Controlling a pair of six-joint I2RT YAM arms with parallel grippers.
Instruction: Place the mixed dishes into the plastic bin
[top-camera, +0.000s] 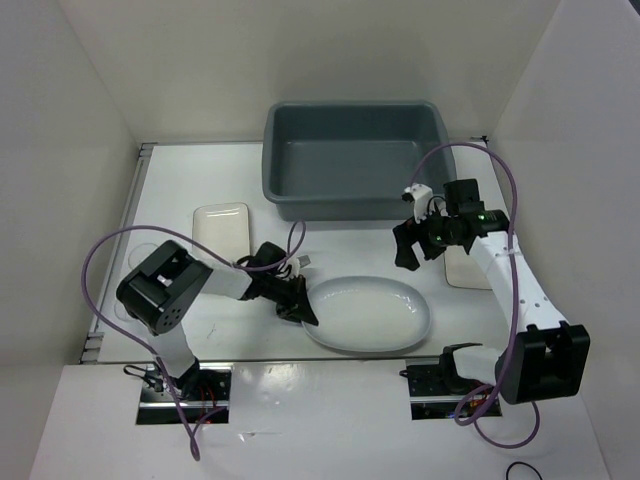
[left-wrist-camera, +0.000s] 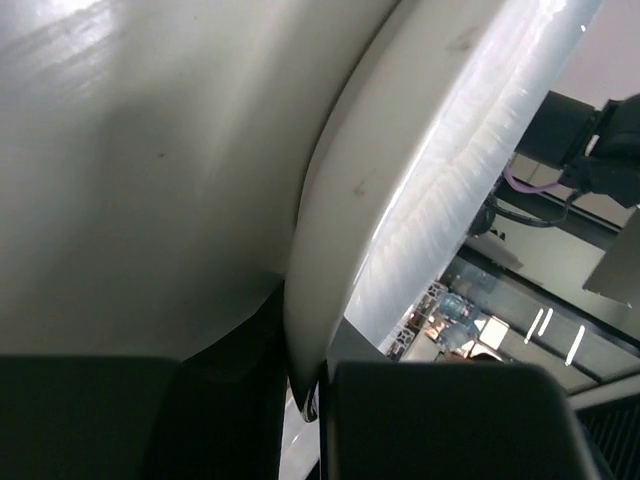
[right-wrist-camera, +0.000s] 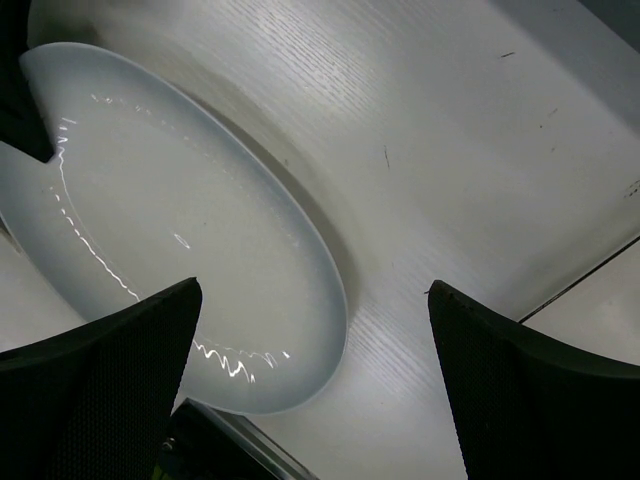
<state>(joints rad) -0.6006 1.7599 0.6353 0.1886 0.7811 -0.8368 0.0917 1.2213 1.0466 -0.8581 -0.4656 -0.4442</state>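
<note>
Evidently the left gripper (top-camera: 304, 311) was clamped, or very nearly so, on the left end rim of the oval platter (top-camera: 372, 313), which lay on the counter (top-camera: 345, 245) with its long axis running left to right, the bin (top-camera: 345, 205) just beyond it and the right gripper (top-camera: 408, 245) hovering wide open.

Left gripper (left-wrist-camera: 305, 405) low in frame, a dark finger either side of the white platter (left-wrist-camera: 420, 170) rim (pinched close). Pale bench (left-wrist-camera: 130, 150) lies left. Dark arm hardware (left-wrist-camera: 575, 125) and purple cable (left-wrist-camera: 522, 183) beyond.
</note>
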